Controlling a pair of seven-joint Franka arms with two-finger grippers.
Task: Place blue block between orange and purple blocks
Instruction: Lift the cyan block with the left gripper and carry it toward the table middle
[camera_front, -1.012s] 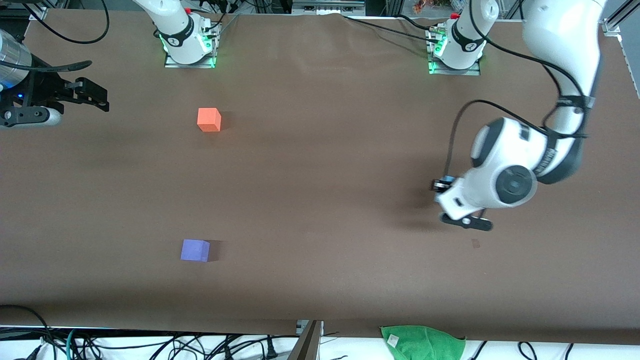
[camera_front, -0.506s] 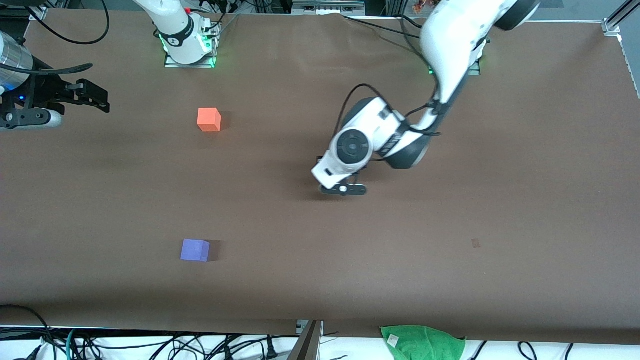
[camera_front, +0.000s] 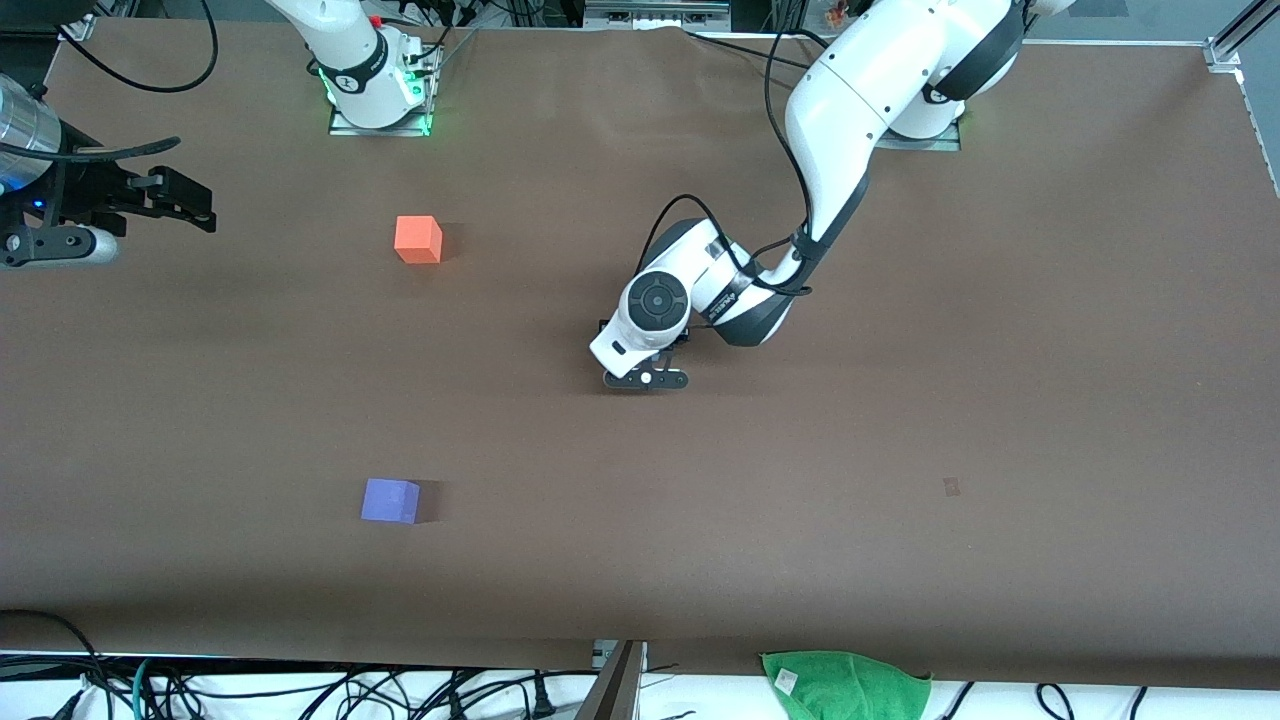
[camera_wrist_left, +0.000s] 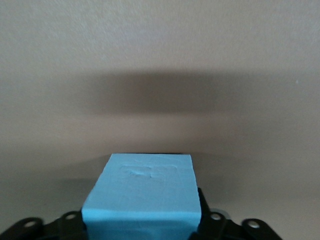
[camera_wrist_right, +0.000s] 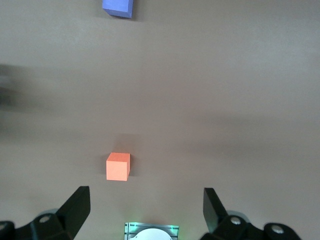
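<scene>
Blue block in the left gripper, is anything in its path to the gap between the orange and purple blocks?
Nothing visible. The left gripper holds the blue block over bare table; the stretch toward the gap between the orange block and purple block shows nothing.

The left gripper (camera_front: 645, 375), holding the blue block (camera_wrist_left: 145, 192), is now over the table's middle.

Three cubes, two arms, one cloth.

There is one blue block (camera_wrist_left: 142, 195), one coral-orange block (camera_front: 418, 239) and one violet-purple block (camera_front: 390, 500), three equal cubes in all. Two Franka arms carry one two-finger gripper each: the left gripper (camera_front: 646, 378) and the right gripper (camera_front: 150, 195). One brown table (camera_front: 1000, 350) bears them. One green cloth (camera_front: 846, 682) lies at its edge nearest the front camera.
</scene>
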